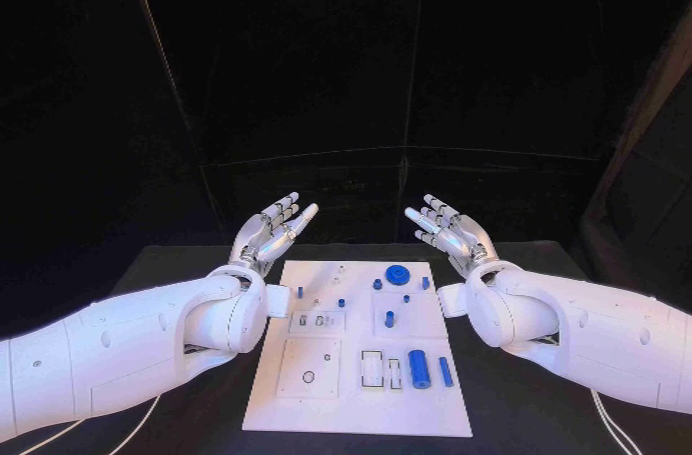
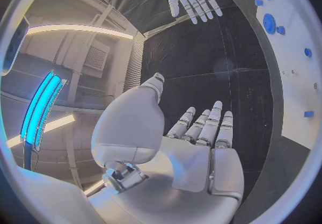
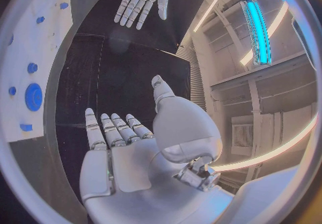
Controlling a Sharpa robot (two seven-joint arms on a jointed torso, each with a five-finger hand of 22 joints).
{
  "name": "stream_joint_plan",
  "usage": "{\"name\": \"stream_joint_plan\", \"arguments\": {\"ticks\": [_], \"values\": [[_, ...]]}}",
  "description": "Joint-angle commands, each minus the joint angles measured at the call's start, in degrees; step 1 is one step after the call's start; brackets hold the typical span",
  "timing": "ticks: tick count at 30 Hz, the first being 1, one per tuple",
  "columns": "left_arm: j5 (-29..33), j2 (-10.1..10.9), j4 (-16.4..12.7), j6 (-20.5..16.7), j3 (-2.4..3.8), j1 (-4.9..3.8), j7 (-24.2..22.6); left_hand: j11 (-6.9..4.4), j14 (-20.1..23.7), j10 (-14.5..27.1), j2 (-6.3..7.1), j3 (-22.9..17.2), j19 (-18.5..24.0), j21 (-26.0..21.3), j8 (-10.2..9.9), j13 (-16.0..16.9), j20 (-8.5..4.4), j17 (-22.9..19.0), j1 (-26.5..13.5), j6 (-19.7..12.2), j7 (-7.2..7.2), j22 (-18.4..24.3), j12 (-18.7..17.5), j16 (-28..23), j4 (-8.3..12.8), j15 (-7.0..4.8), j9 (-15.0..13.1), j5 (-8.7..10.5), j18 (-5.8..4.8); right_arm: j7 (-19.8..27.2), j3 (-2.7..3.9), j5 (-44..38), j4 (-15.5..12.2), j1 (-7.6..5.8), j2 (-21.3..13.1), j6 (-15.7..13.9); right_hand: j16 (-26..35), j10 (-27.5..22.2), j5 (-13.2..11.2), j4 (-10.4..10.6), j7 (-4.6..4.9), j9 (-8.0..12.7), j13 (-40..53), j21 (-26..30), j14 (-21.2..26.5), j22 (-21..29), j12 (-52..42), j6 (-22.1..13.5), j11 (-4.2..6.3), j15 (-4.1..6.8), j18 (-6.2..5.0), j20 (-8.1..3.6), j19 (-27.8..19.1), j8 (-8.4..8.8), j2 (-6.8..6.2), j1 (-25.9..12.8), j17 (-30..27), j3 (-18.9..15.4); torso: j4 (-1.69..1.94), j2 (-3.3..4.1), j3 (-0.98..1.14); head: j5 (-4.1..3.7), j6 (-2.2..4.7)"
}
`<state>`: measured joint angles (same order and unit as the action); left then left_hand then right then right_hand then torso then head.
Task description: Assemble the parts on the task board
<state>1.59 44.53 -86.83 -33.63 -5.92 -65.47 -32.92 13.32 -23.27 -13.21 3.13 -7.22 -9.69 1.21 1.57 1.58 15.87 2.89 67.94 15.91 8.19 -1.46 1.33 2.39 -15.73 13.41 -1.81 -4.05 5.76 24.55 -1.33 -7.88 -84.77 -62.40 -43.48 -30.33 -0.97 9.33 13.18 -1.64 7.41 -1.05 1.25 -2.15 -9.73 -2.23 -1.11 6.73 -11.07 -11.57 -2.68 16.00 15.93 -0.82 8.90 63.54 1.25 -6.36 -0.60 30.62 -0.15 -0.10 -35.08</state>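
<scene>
Hands flank the white task board (image 1: pixel 361 395) on the black bench (image 1: pixel 173 265): left hand (image 1: pixel 271 227) empty with fingers spread, then the blue parts (image 1: pixel 418 368) lying lengthwise toward the board's right side, nearer the equally empty, spread right hand (image 1: pixel 450 231).

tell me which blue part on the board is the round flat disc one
The big blue disc at the far end of the task board, toward the right hand's side. The other blue parts are small pegs or long cylinders.
</scene>
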Motion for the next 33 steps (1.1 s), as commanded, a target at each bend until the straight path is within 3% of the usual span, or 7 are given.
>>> {"name": "stream_joint_plan", "arguments": {"ticks": [1,6,11,15,17,23,33], "values": [[0.58,-0.09,0.11,5.25,-0.11,-0.25,-3.77,0.68,-1.14,-0.44,0.13,-0.19,-0.19,0.37,0.39,0.11,0.87,0.14,2.59,0.95,7.62,-0.13,0.33,0.43,-0.87,0.32,-0.15,-0.39,1.07,-3.41,-0.16,-7.12,0.81,-0.46,0.25,10.72,-0.83,1.59,0.77,-0.73,6.80,-0.18,0.24,-0.49,-3.10,-0.22,-0.39,1.50,-1.46,-1.53,-0.95,0.88,0.87,-0.39,0.56,3.45,0.40,-0.59,0.00,-0.02,0.00,0.00,0.00],[0.58,-0.09,0.11,5.25,-0.11,-0.25,-3.77,0.73,-1.46,-0.58,0.04,-0.15,-0.26,0.41,0.39,0.12,0.88,0.19,2.60,1.05,7.67,-0.16,0.34,0.48,-0.89,0.35,-0.16,-0.39,1.09,-4.25,-0.32,-8.73,1.43,-0.76,0.41,13.28,-3.38,10.66,0.04,-4.08,8.46,-0.91,1.04,-3.06,-16.05,-1.64,-1.69,7.96,-3.37,-2.40,-3.16,0.67,9.26,-1.42,0.59,7.88,1.45,0.55,0.00,-0.02,0.00,0.00,0.00],[1.16,1.13,0.56,5.86,-0.11,-0.29,-3.93,1.40,-8.03,-3.94,-0.73,0.00,-3.38,1.50,0.73,0.43,0.98,1.14,3.17,3.47,8.27,-0.80,0.77,2.22,-0.72,0.76,-0.39,-0.36,0.86,-1.11,-0.28,-15.02,4.21,-0.82,-0.19,9.16,-7.53,33.55,-0.79,-7.82,8.17,-2.73,2.75,-8.14,-36.54,-3.74,-6.38,24.82,-2.48,-0.41,-5.96,0.59,22.23,-5.07,-0.29,12.12,2.65,1.64,0.05,-0.14,-0.15,-0.26,-0.23],[1.17,1.72,0.52,6.19,-0.11,-0.29,-4.18,1.76,-17.94,-17.57,-1.80,0.27,-12.51,4.67,2.04,1.75,1.02,2.51,4.20,10.31,8.56,-2.50,3.72,5.65,-0.18,0.23,-1.06,-0.24,1.22,-1.18,-0.25,-18.79,5.39,-0.86,-0.46,8.41,-8.39,40.74,-1.38,-9.73,6.97,-3.29,2.53,-10.37,-43.14,-4.24,-7.58,35.06,-0.89,1.49,-7.69,0.41,26.65,-6.93,-0.51,13.61,2.52,2.01,0.10,-0.19,-0.16,-0.20,-0.20],[1.17,2.12,0.42,6.38,-0.11,-0.29,-4.35,0.84,-22.07,-27.62,-2.33,0.61,-21.87,8.09,3.12,2.52,0.87,3.02,4.91,15.66,8.18,-4.20,6.31,7.45,0.37,-0.95,-1.53,-0.16,2.34,-1.45,-0.23,-21.13,5.91,-0.91,-0.56,8.25,-8.60,43.00,-1.54,-10.50,6.50,-3.41,2.46,-11.22,-45.70,-4.39,-7.75,39.31,-0.26,2.20,-7.93,0.07,28.39,-7.54,-0.48,14.04,2.52,2.17,0.14,-0.16,-0.14,-0.19,-0.30],[1.12,3.82,-0.49,7.63,-0.11,-0.30,-4.58,-1.70,-33.80,-38.28,-3.09,2.07,-34.30,13.70,5.78,2.38,-0.12,4.58,6.41,31.06,6.41,-6.15,9.31,11.34,2.14,-4.41,-2.39,-0.06,4.84,-3.85,-0.15,-31.92,7.19,-1.50,-0.93,8.80,-8.39,48.42,-1.62,-13.11,5.28,-2.79,2.28,-13.98,-53.04,-4.90,-6.55,44.43,1.25,4.39,-7.85,-2.02,33.84,-6.84,-0.16,14.20,2.53,2.54,0.21,0.60,-0.08,-0.18,0.03],[-0.62,7.07,-4.70,10.42,-0.09,-0.68,-3.54,-3.57,-42.71,-44.05,-3.42,3.27,-41.39,15.72,5.55,2.35,-2.60,8.30,9.54,35.78,4.94,-6.22,8.85,12.68,5.98,-6.92,-2.01,-0.06,4.87,-15.21,-0.08,-58.17,9.21,-5.34,0.38,13.12,-11.94,57.12,-1.35,-14.90,3.20,-2.77,2.35,-26.53,-68.51,-11.03,-4.36,50.13,4.48,9.43,-7.68,-8.13,45.54,-5.47,-0.93,15.26,5.89,3.33,0.98,3.29,-0.44,-1.06,0.26]]}}
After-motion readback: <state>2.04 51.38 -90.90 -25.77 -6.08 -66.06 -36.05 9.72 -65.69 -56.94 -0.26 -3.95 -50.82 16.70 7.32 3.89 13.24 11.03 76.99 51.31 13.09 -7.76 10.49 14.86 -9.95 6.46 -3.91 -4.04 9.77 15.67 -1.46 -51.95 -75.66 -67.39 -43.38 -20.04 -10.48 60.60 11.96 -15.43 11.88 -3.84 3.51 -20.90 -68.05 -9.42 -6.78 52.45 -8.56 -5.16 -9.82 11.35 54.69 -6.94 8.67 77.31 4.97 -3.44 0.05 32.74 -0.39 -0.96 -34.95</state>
